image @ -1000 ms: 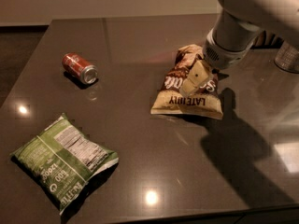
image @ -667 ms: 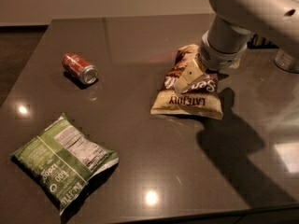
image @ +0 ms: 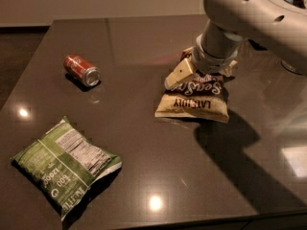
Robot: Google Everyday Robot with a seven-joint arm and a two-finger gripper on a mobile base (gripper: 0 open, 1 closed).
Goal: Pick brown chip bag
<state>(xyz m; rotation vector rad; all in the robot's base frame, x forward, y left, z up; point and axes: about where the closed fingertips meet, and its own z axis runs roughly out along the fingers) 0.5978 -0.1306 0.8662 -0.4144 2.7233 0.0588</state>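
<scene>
On the left, the green bag (image: pixel 64 169) lay flat near the front edge of the dark table (image: pixel 144 37), in the same spot as a moment earlier. Behind it and slightly to the right, the red soda can (image: pixel 81 70) rested on its side, also unmoved.

Right of centre lay the brown chip bag (image: pixel 194 99), with its tan band toward the front and its upper end under the robot. Its lower edge sat where it had been before. More of the white script on its dark part showed than in the earlier frame.

The main change was in the arm (image: pixel 249 18). It had swung leftward across the upper right corner of the view, and its wrist now covered the back end of the brown bag. The gripper (image: pixel 184 74) had shifted a little to the left with it and was coming down above the bag's upper left edge, not yet touching the crinkled foil. It was spread, not clamped on the bag.

By count, there were two snack bags (one green, one brown), one can, and one arm with one gripper, all on or over the single table.
</scene>
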